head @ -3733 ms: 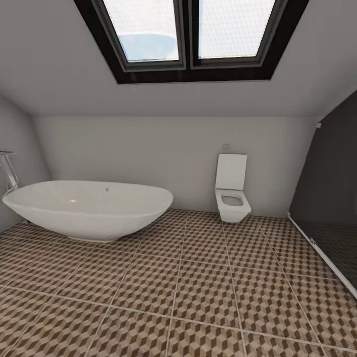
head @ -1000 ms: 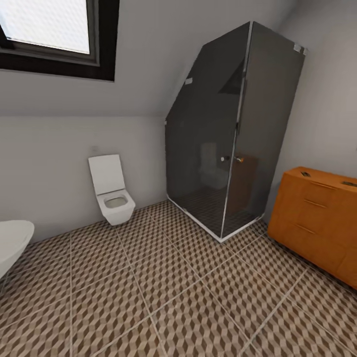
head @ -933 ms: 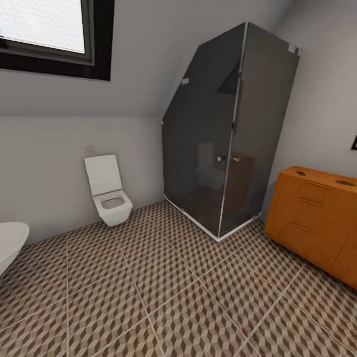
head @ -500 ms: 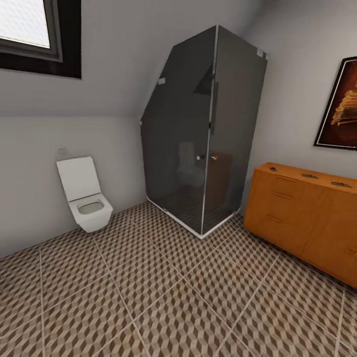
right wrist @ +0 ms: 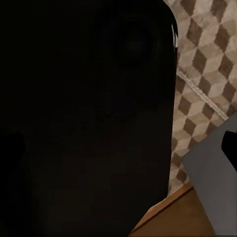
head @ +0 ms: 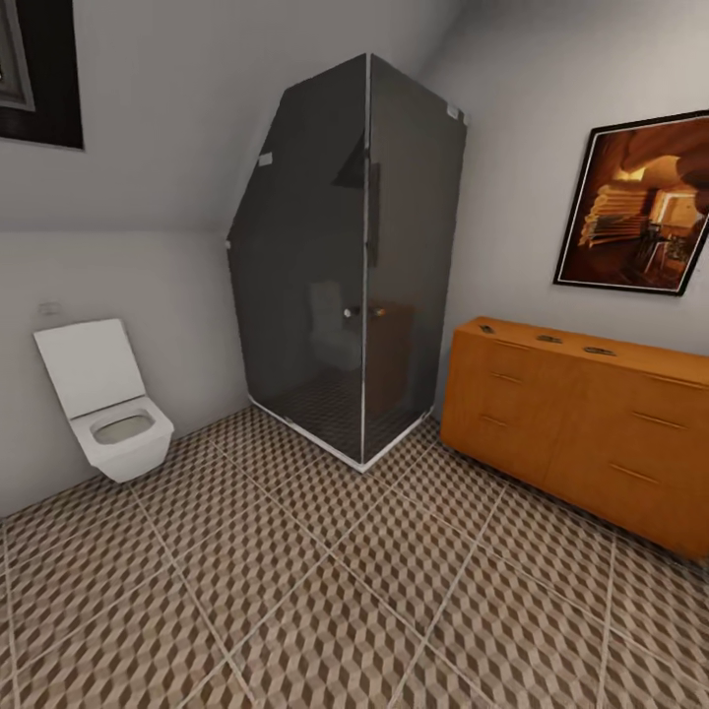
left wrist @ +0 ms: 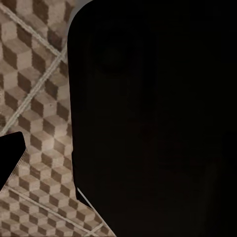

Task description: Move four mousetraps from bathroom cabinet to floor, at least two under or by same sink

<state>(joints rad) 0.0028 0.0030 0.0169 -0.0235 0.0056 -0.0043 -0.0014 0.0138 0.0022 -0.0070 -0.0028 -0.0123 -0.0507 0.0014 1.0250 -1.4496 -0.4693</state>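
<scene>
Against the right-hand wall in the head view, the cabinet [head: 581, 428] is standing on the bathroom floor [head: 325, 591], its drawers all shut and their bar handles lying flat. On its top, small dark flat things are lying in a row, among them one near the left end [head: 486, 329], one further along [head: 549, 339] and another beside that [head: 598, 351]; they are too small to tell whether they are the mousetraps. A framed picture [head: 635, 205] is hanging on the wall above the cabinet. Just to the cabinet's left, a dark glass shower cubicle [head: 345, 261] is filling the corner, and a white toilet [head: 103, 404] is hanging on the far wall, well apart from it. Both wrist views are showing a large black shape close to the lens, with patterned floor tiles [left wrist: 34, 89] beyond it, so whether either gripper is wide or narrow cannot be told.
</scene>
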